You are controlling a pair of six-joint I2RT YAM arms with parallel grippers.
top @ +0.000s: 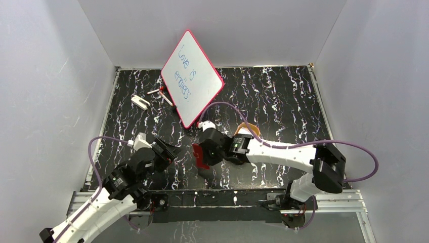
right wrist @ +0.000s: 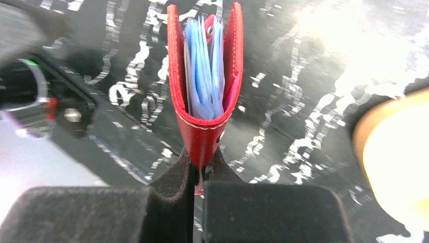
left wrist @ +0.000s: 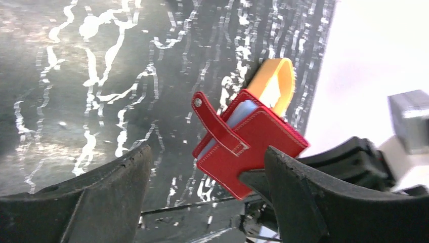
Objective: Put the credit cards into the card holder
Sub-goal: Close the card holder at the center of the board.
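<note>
We work over a black marbled table [top: 283,101]. A red-framed whiteboard [top: 192,81] leans well beyond both grippers. An orange tray [top: 249,128] lies just behind the right gripper [top: 208,154], on its far side.

The wallet [top: 201,156] is off the table, pinched at its fold by the right gripper and pointing toward the left gripper [top: 169,149]. We judge it is held by the spine so that its mouth faces away from the fingers and its covers can spread. In the right wrist view the two red covers gape above the fingertips and the bluish sleeves [right wrist: 205,76] fan out between them. The snap tab [left wrist: 217,126] hangs loose across the front cover, so nothing locks the wallet shut.

The right gripper's jaws are pressed nearly together, with only the wallet's folded edge between them. The left gripper's jaws stand wide with nothing clamped between them. The wallet sits just ahead of its fingertips, and one finger [left wrist: 303,192] overlaps the wallet's lower corner in that view. We cannot tell whether they touch.

We see what look like white cards in the orange tray near the right gripper. Whether any already sit in the sleeves we cannot tell. Some small white things [top: 140,101] lie far beyond the left gripper, too small to name.
</note>
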